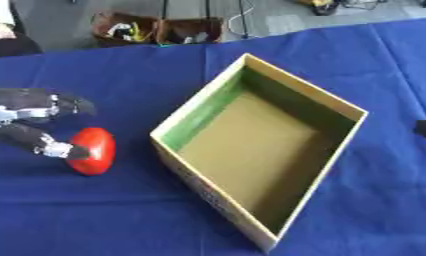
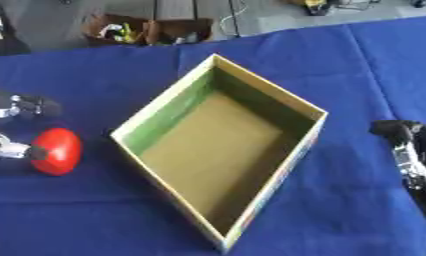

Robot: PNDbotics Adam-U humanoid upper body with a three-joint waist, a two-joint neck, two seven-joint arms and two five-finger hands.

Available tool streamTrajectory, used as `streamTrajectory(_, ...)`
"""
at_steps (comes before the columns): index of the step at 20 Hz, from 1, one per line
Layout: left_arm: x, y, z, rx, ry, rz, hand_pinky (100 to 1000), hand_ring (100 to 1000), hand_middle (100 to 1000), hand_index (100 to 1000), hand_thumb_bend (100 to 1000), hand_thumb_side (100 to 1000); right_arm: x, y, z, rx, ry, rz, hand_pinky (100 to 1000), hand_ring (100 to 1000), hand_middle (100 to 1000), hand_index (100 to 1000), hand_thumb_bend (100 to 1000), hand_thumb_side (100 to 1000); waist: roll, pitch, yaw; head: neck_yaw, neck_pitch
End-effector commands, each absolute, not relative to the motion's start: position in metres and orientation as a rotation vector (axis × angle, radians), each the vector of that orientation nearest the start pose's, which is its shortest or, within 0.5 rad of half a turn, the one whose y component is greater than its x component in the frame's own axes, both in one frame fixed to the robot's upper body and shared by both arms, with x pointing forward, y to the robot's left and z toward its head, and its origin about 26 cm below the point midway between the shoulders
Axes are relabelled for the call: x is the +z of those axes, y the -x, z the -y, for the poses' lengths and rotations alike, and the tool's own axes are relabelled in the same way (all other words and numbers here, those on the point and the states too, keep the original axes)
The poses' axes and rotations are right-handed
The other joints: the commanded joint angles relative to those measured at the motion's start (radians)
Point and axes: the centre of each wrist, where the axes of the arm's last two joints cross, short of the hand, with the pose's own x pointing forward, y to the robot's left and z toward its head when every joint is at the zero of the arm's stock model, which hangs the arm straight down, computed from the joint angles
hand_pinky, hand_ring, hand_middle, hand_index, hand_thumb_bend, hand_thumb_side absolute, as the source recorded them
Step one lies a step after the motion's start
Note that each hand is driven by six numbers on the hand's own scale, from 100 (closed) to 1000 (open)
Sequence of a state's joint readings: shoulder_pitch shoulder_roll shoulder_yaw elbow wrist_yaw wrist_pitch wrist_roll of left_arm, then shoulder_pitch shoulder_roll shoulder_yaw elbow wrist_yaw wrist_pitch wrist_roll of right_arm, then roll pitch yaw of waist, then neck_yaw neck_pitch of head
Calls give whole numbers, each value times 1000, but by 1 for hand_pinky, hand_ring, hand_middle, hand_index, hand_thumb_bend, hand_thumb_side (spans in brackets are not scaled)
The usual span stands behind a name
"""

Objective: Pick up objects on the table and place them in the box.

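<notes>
Reaching from the left, left hand (image 1: pixel 37 127) has fingers spread apart, one fingertip touching red object (image 1: pixel 92 150) on blue table (image 1: pixel 94 215), just left of empty box (image 1: pixel 260 145). Risk: rounded object may roll away before grasp. Right hand (image 2: pixel 409 145) idle; fingers unclear.
</notes>
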State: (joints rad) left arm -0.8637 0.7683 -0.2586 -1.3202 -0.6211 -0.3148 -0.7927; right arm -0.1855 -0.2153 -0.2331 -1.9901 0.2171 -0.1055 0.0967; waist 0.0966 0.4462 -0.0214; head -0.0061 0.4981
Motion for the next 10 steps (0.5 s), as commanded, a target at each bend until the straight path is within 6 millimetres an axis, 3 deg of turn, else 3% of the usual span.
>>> streamTrajectory(1,292,-420,-326,-2105,-736,1141,599,782,1000,1000,600,980,175,-283,313,348,525,2226,849,820,610,706,100,823,-2,-17,-2,9,-15)
streamTrajectory(5,290,-421,-328,-2114,-703,1154,621,780,1000,1000,515,930,174,-283,313,350,531,2218,850,820,609,704,100,830,1,-14,-2,8,-15)
streamTrajectory(10,287,-421,-327,-2123,-679,1153,635,793,1000,1000,531,947,174,-283,312,351,535,2210,849,818,605,701,100,830,4,-11,-3,9,-17)
